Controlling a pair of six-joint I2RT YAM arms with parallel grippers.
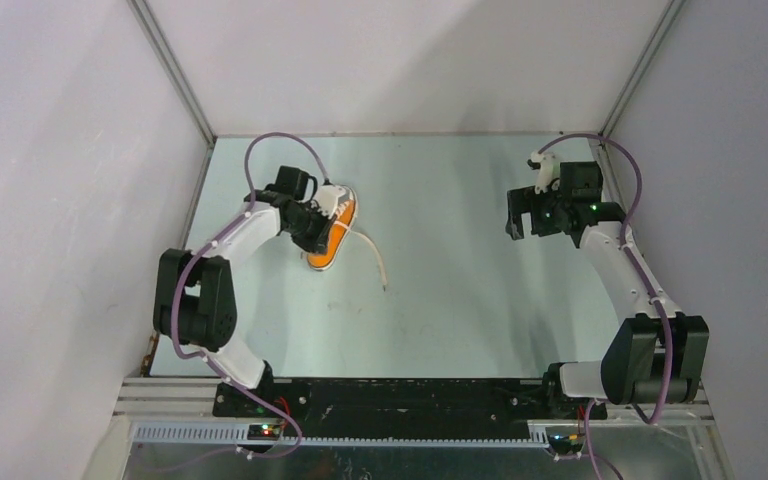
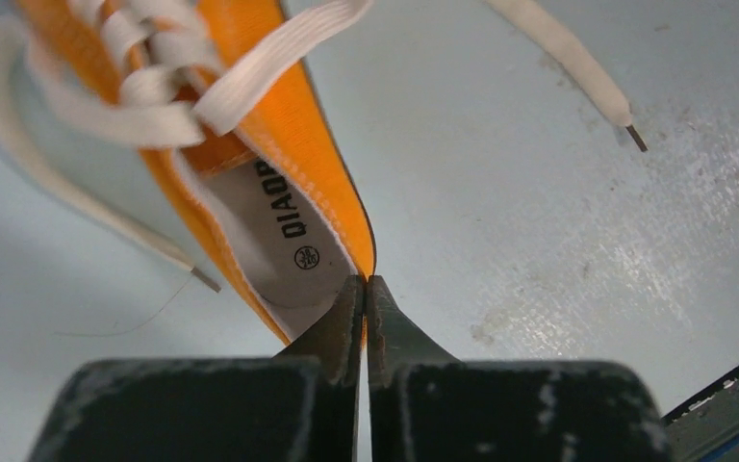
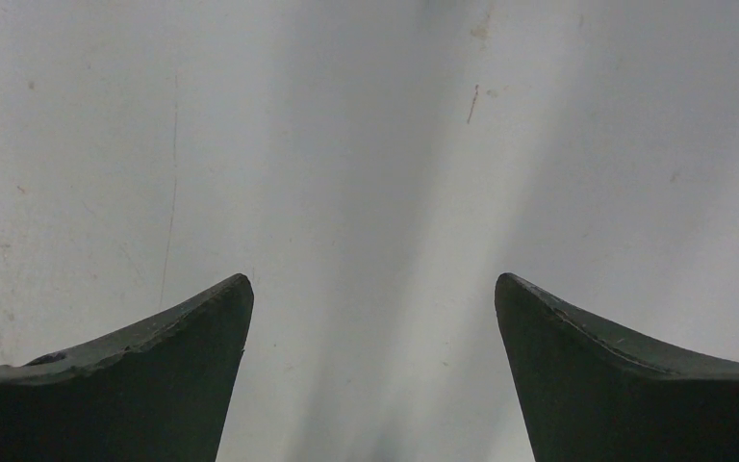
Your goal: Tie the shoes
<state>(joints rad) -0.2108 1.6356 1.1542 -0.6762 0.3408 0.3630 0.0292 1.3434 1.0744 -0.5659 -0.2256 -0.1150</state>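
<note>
Pale blue-green table (image 1: pixel 460 290), boxed in by plain white walls (image 1: pixel 410 60), carries the whole scene. On it the black two-finger left gripper (image 2: pixel 366 285) is pressed together just above the heel of the small orange canvas sneaker (image 2: pixel 319 154), with nothing between its tips. The shoe lies left of the table's middle. Its long white laces (image 2: pixel 279 48) are loose and unknotted, one end trailing toward the table's middle. Well apart, near the right edge, the right gripper (image 3: pixel 373 289) hangs with its jaws spread wide over bare table, holding nothing. I judge the shoe not to be steadied yet. Next the right arm must reach a free lace end, a thin, flat target.
</note>
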